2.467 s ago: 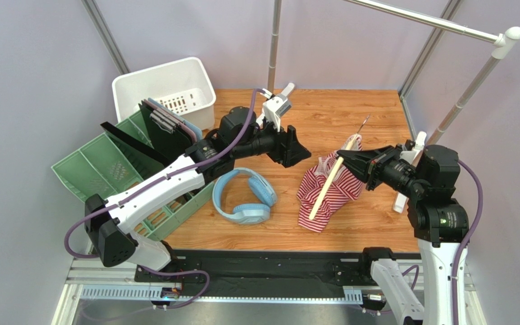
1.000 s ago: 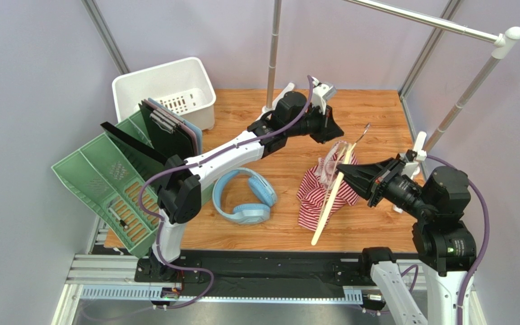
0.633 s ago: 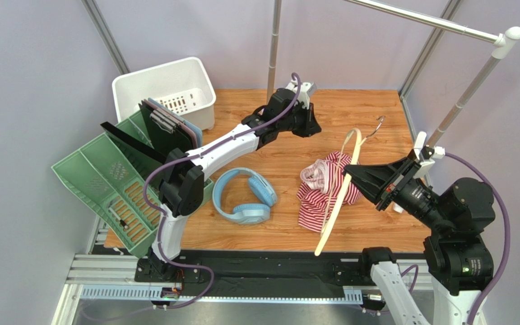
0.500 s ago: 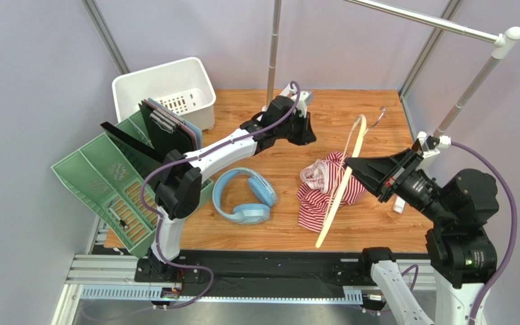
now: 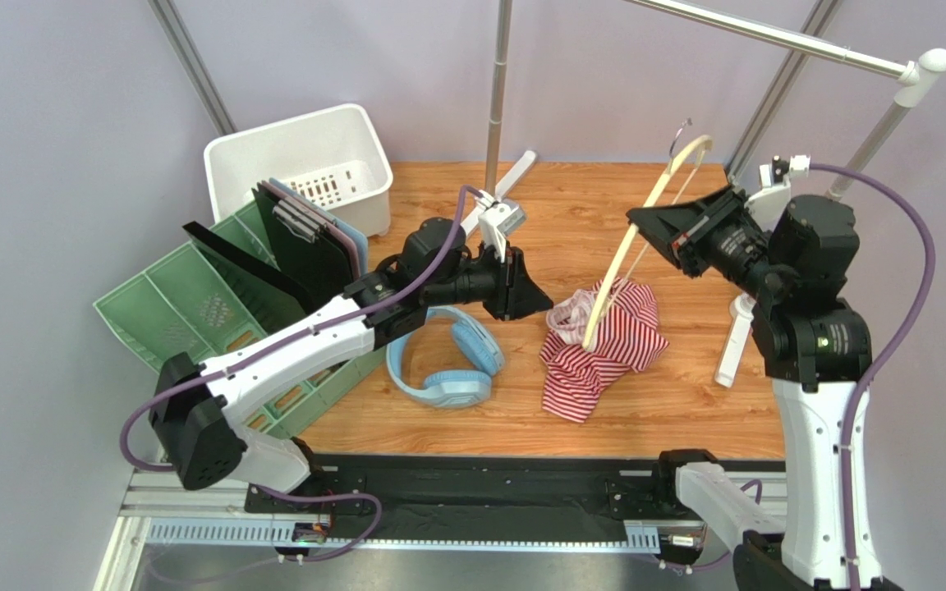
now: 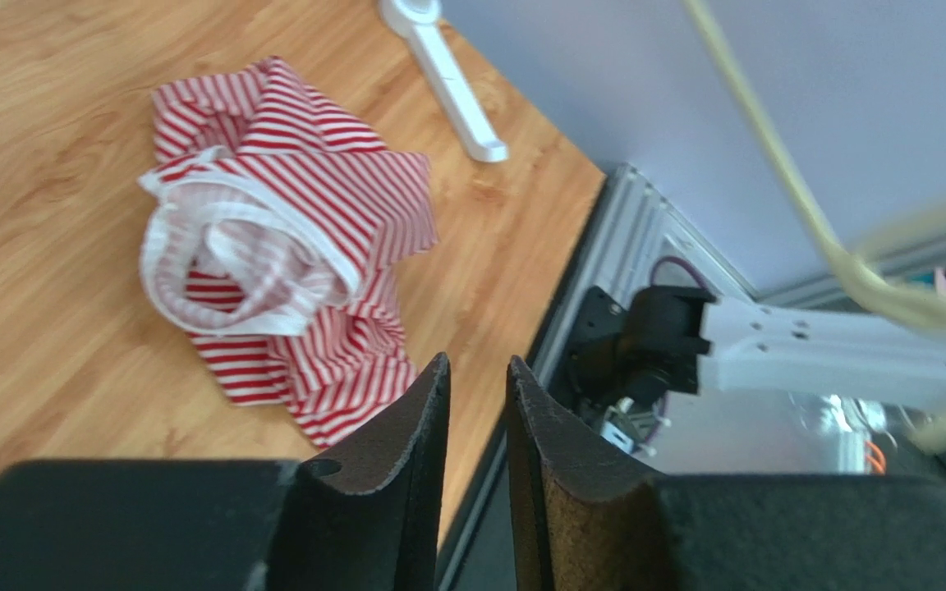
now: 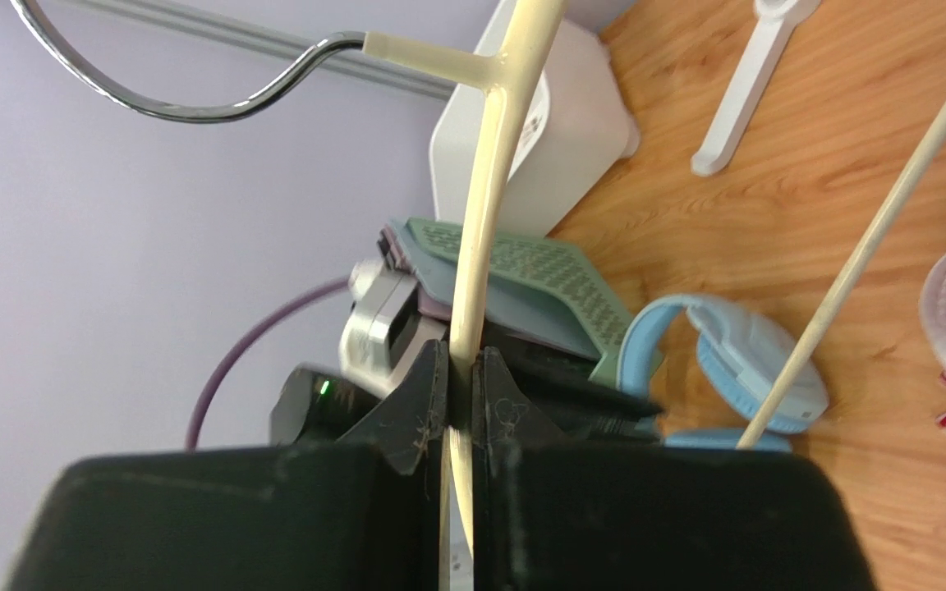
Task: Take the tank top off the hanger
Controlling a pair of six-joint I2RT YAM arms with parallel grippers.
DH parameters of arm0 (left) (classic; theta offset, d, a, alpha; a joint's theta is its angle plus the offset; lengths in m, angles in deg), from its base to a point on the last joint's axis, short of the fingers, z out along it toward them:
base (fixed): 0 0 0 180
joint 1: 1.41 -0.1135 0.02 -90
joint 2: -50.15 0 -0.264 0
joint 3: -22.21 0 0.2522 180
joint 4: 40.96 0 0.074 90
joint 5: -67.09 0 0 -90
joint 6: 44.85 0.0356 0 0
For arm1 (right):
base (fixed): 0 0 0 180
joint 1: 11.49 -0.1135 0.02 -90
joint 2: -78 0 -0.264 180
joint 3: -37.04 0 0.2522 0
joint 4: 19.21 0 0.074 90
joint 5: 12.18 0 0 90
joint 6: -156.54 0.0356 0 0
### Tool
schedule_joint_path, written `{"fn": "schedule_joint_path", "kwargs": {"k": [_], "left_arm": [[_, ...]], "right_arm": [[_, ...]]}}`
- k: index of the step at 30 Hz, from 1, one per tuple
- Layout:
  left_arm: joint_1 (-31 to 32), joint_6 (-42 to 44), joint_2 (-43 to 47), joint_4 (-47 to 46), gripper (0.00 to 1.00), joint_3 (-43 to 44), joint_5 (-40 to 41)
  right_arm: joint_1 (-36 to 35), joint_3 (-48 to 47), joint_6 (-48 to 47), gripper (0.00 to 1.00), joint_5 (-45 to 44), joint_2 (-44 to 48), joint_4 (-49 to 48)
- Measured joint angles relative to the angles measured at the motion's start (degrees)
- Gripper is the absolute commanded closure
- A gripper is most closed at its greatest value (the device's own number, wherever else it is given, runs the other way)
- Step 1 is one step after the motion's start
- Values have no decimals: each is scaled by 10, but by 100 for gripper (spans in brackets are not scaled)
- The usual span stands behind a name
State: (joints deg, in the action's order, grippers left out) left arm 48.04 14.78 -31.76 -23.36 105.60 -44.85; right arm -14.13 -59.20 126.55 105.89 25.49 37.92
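Right gripper (image 5: 646,229) clamped on the hanger (image 7: 490,185), held high; the tank top (image 5: 599,339) lies crumpled on the wood below it — looks free; left gripper (image 6: 478,431) nearly closed, empty, garment just ahead; best lift the hanger straight clear.

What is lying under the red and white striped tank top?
The crumpled red-and-white striped tank top rests directly on the wooden tabletop. Whatever its folds cover stays hidden.

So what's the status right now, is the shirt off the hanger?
Right gripper shut on the hanger, lifted high. Left gripper nearly shut, holding nothing. Tank top crumpled on the table; hanger's lower tip still over it. Nothing in the way.
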Motion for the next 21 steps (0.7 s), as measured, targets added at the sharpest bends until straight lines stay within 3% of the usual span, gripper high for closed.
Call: {"fn": "schedule_joint_path", "kwargs": {"k": [9,21], "left_arm": [[55,3,140,17,55,-89,-26],[64,2,336,55,53,-211,-13]], "right_arm": [[-1,-98,-40,100,-80,-111,-26],[2,-141,31,100,-167,-171,-71]]}}
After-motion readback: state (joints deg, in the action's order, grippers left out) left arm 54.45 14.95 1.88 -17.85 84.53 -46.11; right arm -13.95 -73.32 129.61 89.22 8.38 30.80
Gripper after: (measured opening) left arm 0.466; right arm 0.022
